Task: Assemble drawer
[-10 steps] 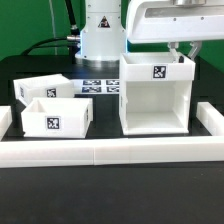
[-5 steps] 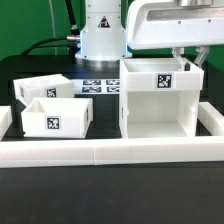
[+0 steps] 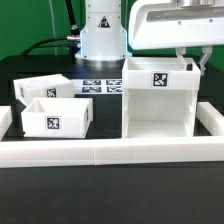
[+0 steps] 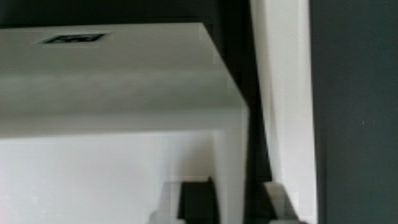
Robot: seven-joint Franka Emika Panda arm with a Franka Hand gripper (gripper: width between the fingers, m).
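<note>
You see no brand names or readable words anywhere; the only markings are black-and-white square tags and a triangular warning sign on the robot's base.

In the exterior view, the large boxy casing (image 3: 158, 100) stands at the centre right of the frame, its open face toward the camera, one square tag on the upper front band. Two smaller open-top trays sit at the left of the frame, well apart from the casing: the front tray (image 3: 55, 117) shows a tag on its near wall, and the rear tray (image 3: 45, 88), just behind and overlapping it, shows a tag on its side.

Between the trays and the casing, farther back, the marker board (image 3: 98, 86) lies flat on the black table (image 3: 110, 195), with its tags partly hidden by the casing. A long low white border bar (image 3: 110, 152) runs across the front, with shorter bars turning back at each end.

The robot's white base (image 3: 100, 35) rises at the upper centre. The gripper (image 3: 192, 63) hangs at the upper right, at the casing's far right top corner. Its fingers are nearly closed; they pinch the casing wall.

The wrist view shows the casing's top and a tag, blurred.
</note>
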